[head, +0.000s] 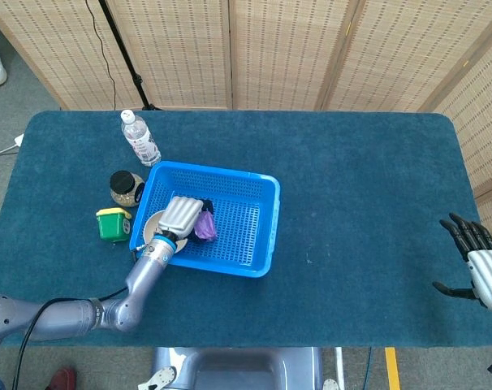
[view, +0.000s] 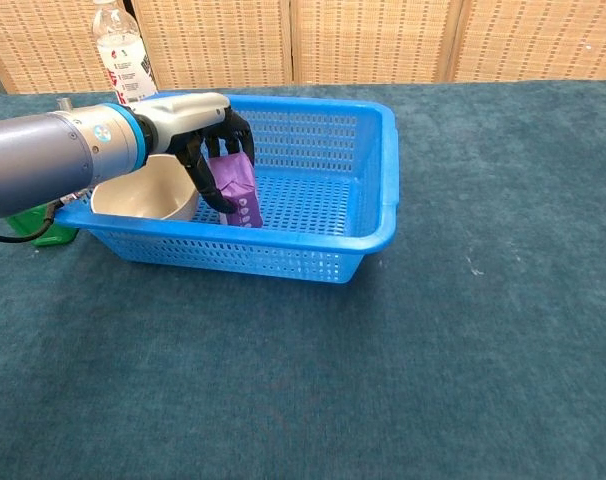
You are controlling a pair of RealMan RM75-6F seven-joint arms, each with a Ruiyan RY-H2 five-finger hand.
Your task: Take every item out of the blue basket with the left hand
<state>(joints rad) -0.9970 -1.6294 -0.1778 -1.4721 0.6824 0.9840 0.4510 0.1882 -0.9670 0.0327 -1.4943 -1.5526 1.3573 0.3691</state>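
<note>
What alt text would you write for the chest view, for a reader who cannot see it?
The left hand grips a purple pack inside a blue basket on a teal table. A beige bowl sits in the basket's left end. A bottle stands behind the basket, with wicker screens beyond.

On the teal tabletop [head: 360,203] you have a clear water bottle [head: 140,139] standing at the far left, a dark-lidded jar [head: 125,187] nearer you, and a green box [head: 113,224] just beside the jar.
</note>
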